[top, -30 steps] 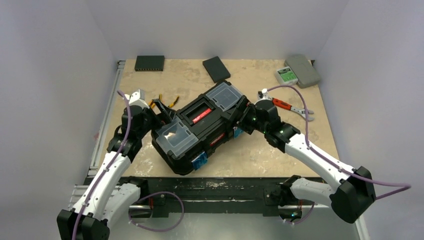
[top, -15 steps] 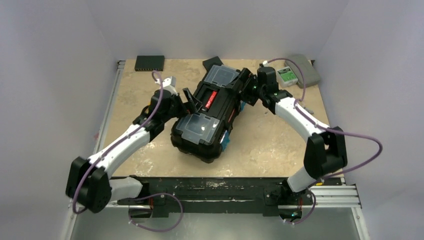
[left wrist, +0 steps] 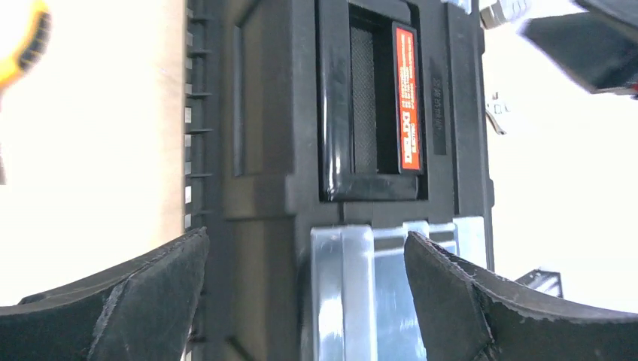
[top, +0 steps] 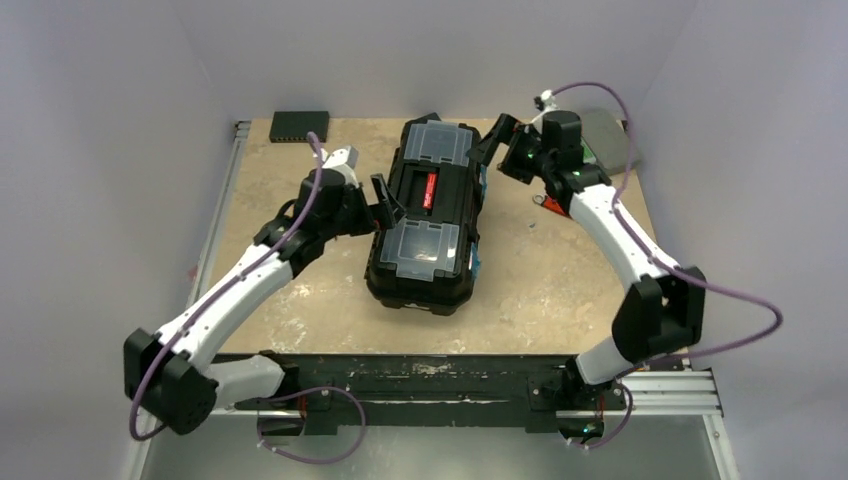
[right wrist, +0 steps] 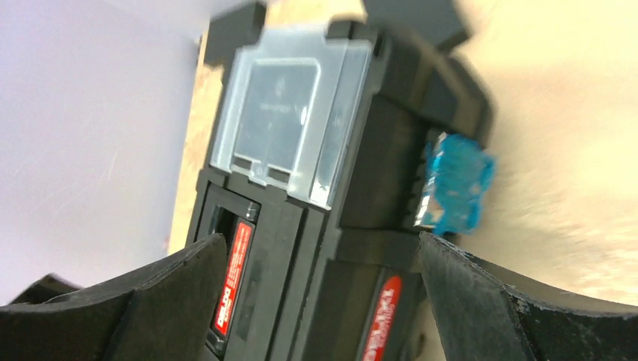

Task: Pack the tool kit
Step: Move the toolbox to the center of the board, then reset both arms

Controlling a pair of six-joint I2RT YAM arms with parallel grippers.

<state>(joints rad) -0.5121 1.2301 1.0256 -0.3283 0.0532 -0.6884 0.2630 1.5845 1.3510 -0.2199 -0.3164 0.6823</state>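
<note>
— what's different from a second ago?
— the toolbox [top: 425, 225]. it lay slantwise across the table [top: 540, 290], nearer my bases. now it runs almost straight front to back in the middle, its far end close to the back edge. both my arms swung round with it.
— are you holding it?
— no. my left gripper [top: 385, 200] is spread wide at the box's left flank, level with the handle and its red label [top: 432, 190]. from the left wrist, the fingers [left wrist: 150, 293] stand far apart with the lid ahead of them, clamped on nothing. my right gripper [top: 490, 148] gapes just as wide at the far right corner, by the clear compartment lid [right wrist: 290, 105] and a blue latch [right wrist: 451, 188]. whether any finger touches the plastic i can't tell.
— and the tools?
— not packed; the lid is shut. a yellow blur [left wrist: 15, 45] sits left of the box in my left wrist view, probably a handle. a bit of red handle [top: 556, 206] shows under my right forearm.
— so what did the turn buy you?
— i judge it squares the box to me, so the latches and lid come within easier reach. opening it would be next, then the tools go in.
</note>
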